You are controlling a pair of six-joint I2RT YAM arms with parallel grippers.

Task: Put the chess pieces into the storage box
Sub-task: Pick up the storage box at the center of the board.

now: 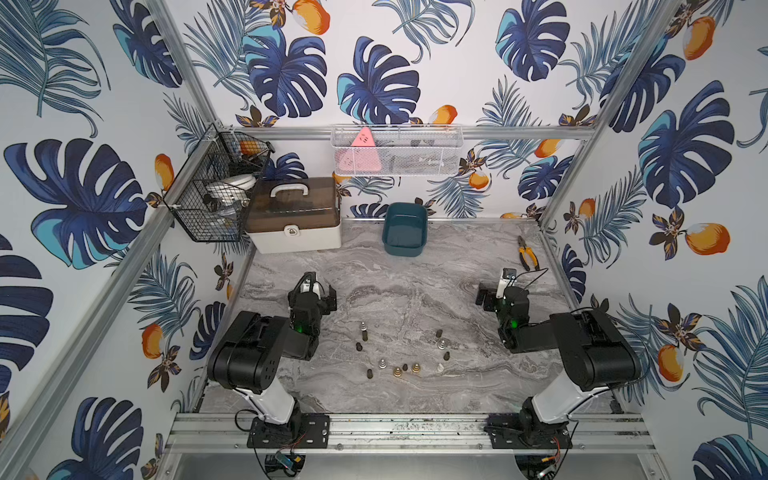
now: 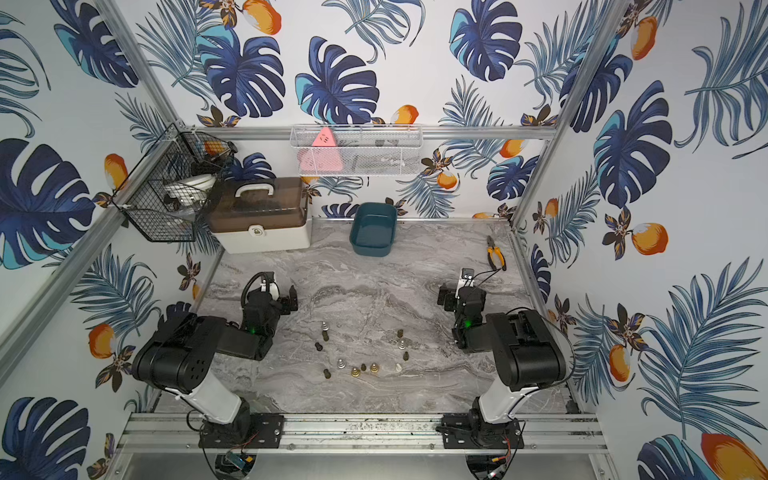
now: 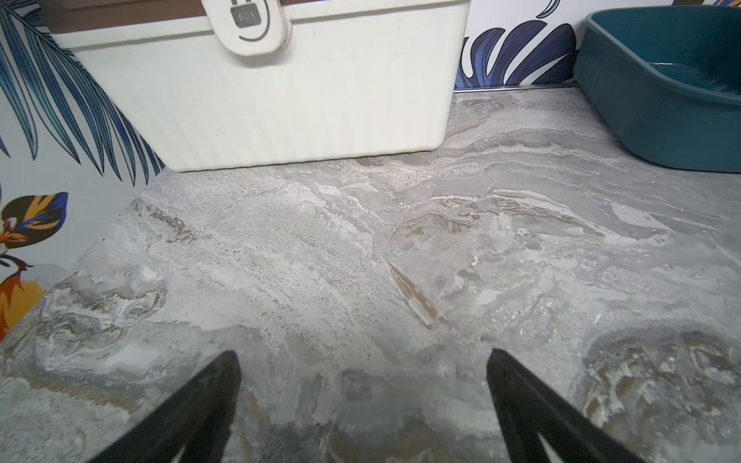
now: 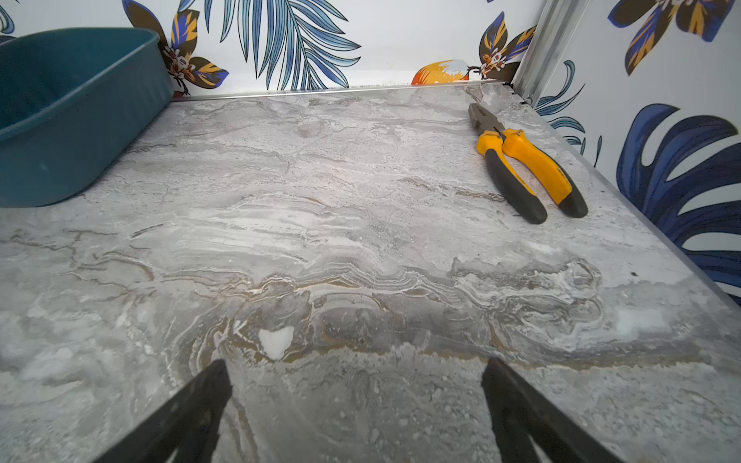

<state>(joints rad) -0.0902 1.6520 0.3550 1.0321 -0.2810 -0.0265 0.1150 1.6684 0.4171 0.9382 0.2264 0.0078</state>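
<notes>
Twelve-odd chess pieces (image 1: pixel 398 372), six o'clock of the storage box (image 1: pixel 404 249), are looking light, rigid, slippery, so pinching mid-body is probably best; left gripper (image 3: pixel 363 352) and right gripper (image 4: pixel 353 362) are gaping wide, empty.

The grey marbled table (image 1: pixel 415 291) carries scattered chess pieces (image 1: pixel 398 372) behind and between the left gripper (image 3: pixel 363 354) and right gripper (image 4: pixel 356 361). Ahead of the left stands a white case (image 3: pixel 280 100), ahead of the right lie pliers (image 4: pixel 521 160) — the storage box (image 1: pixel 403 248) sits ahead between both.

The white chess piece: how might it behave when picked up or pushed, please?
The white chess piece looks tiny, so probably light and easily skidded across the smooth marble-look table. Its small footprint suggests it tips readily.
</notes>
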